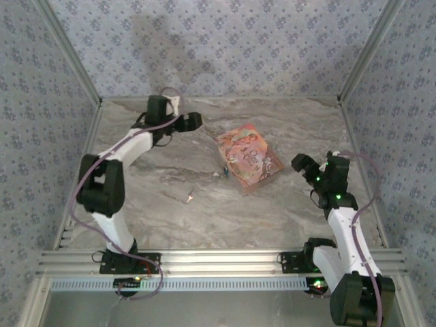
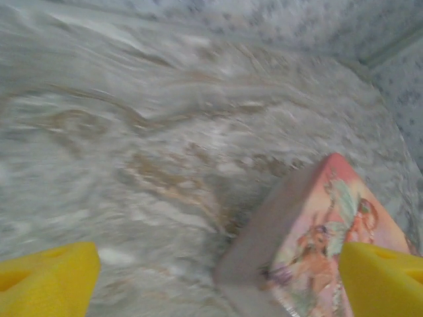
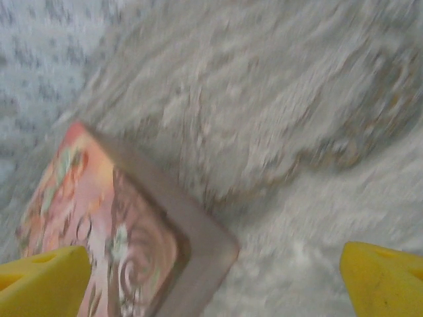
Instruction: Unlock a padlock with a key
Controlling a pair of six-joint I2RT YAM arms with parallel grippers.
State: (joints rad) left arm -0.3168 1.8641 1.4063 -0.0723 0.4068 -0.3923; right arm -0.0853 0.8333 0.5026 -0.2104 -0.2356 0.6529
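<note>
Because the left gripper [image 1: 191, 122] hangs near the table's [image 1: 150, 218] back-left corner with its fingers spread wide and empty, it is well apart from the key [image 1: 190, 197], a thin sliver lying flat toward the front edge. Such a sliver may skid away under closing fingertips. The padlock [image 1: 225, 172] sits mid-table, just beside the left edge of the pink box [image 1: 249, 158], so a pinch there could catch the box instead. The right gripper [image 1: 302, 165], near the right edge, is likewise wide open and holds nothing.
</note>
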